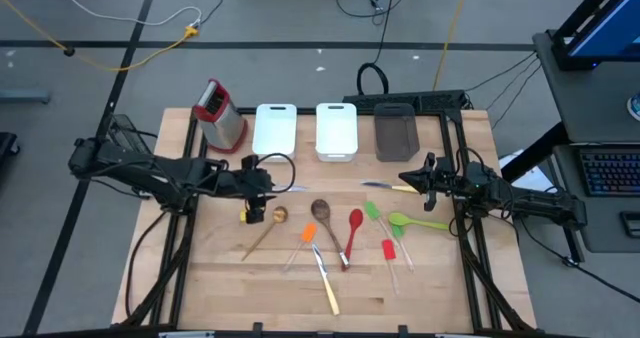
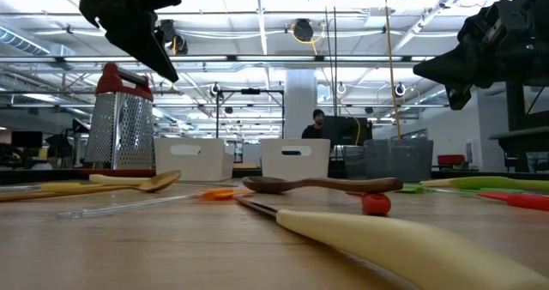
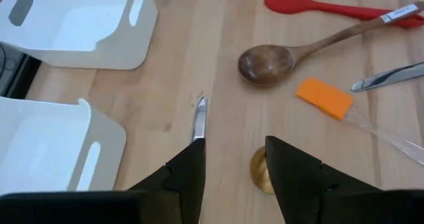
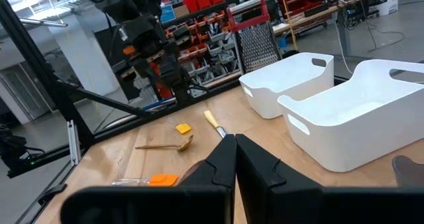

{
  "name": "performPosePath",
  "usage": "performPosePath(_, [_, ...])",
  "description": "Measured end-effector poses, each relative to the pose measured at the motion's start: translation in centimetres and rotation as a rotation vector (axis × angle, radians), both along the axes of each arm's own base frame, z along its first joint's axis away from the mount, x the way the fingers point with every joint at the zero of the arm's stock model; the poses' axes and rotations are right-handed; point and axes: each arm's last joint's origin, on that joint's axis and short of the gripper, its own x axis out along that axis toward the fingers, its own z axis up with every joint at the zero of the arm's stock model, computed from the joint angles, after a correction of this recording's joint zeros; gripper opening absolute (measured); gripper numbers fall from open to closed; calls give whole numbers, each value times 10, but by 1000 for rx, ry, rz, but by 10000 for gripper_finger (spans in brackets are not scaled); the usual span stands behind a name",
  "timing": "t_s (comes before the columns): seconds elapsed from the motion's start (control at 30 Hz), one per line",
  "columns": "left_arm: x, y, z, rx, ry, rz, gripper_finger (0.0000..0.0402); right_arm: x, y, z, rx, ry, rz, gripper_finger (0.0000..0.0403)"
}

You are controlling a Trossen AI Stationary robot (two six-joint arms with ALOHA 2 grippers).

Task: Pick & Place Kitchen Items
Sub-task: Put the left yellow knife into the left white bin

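— Wood is what we look down on first: the pale table point(image 1: 230, 278) with the kitchen items strewn over its middle. Where do we put the left arm?

— We see it reaching in from the left edge, stretched low and nearly flat, its left gripper point(image 1: 270, 185) just in front of the two white bins point(image 1: 275, 128). In its wrist view the two dark fingers point(image 3: 189, 168) stand apart with a light wooden spoon's bowl showing between them, holding nothing.

— And what lies near those fingers?

— A metal blade tip point(image 3: 199, 116) shows just beside one finger; we cannot tell whether they touch. Past the gap lie the dark wooden spoon point(image 3: 268, 63), the orange spatula point(image 3: 324, 97) and the red spoon point(image 3: 291, 0).

— The right arm?

— It comes in from the right edge, elbow bent, wrist turned toward the centre. We find the right gripper point(image 1: 408, 178) in front of the grey bin point(image 1: 396, 133), its fingers pressed together and empty. From table height we see both grippers held up, well clear of the utensils.

— The other items?

— The lime-green spoon point(image 1: 405, 220), green spatula point(image 1: 372, 210) and red spatula point(image 1: 388, 250) lie toward the right arm; a pale-handled knife point(image 1: 327, 288) lies nearest the front edge. The light wooden spoon point(image 1: 265, 233) and a small yellow piece point(image 1: 250, 215) sit by the left gripper. The steel grater point(image 1: 222, 113) stands upright at the back left.
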Motion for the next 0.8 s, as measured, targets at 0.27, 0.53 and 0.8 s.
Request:
performPosePath(0.27, [-1,3,-3,-6,26,35,243,0,0,0,0,0,0,4])
performPosePath(0.53, [-1,6,-2,-8,19,51,299,0,0,0,0,0,0,4])
performPosePath(0.8, [-1,6,-2,-18,22,38,307,0,0,0,0,0,0,4])
